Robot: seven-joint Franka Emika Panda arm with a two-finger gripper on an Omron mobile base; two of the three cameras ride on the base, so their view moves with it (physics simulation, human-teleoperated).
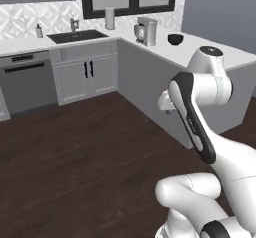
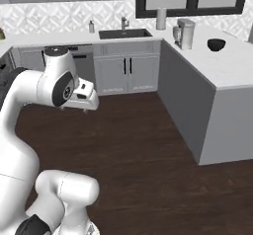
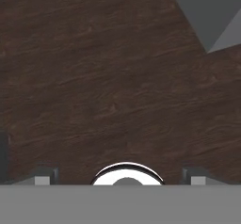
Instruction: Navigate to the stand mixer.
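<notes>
Dark rectangular sink (image 2: pixel 124 33) set in the white tabletop (image 2: pixel 227 66) at the back wall. Further right, small grey-silver stand mixer (image 2: pixel 184 33) near the corner, then a black round bowl (image 2: pixel 216 44). Jaws (image 3: pixel 120 176) apparently spread wide over dark wooden floor (image 3: pixel 108 86), holding nothing.

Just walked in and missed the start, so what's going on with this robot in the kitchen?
Nothing is being handled. The white arm is folded over the dark wood floor, its gripper pointing down, fingers apart with nothing between them. The robot stands on open floor facing the corner counter. On that counter stand the stand mixer, a black bowl and a paper towel roll, with the sink to the left.
</notes>
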